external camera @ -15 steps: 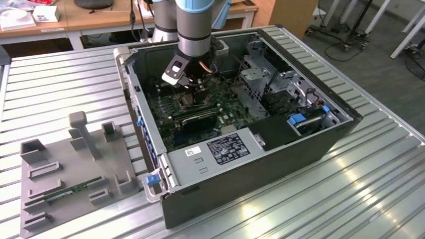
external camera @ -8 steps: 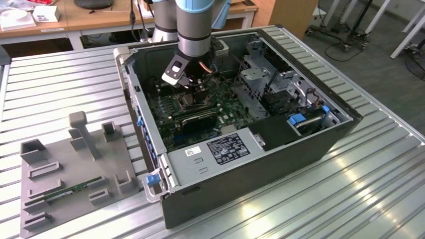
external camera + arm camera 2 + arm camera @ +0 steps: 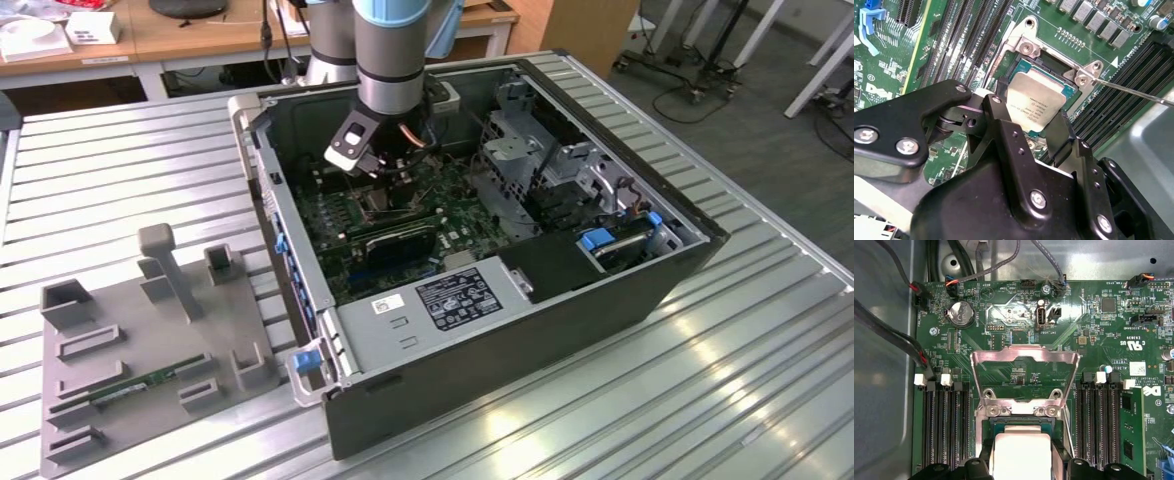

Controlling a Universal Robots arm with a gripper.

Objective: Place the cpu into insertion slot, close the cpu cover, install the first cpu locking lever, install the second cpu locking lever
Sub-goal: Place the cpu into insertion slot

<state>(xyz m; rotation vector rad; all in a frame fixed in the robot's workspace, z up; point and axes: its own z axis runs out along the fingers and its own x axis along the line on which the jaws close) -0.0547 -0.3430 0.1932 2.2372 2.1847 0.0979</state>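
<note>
hand (image 3: 1030, 120) grips cpu (image 3: 1036, 97); slatted tbl (image 3: 120, 160)

You see the gripper (image 3: 1030, 111), its black body masking part of the cpu (image 3: 1036, 97) it clamps and much of the insertion slot (image 3: 1046, 64) in the second wrist view, where a thin locking lever (image 3: 1134, 92) runs out of frame. The first wrist view's edge cuts the cpu (image 3: 1021, 452) short. In the exterior view the arm (image 3: 391, 60), cropped at the top, leaves the cpu impossible to make out.
</note>
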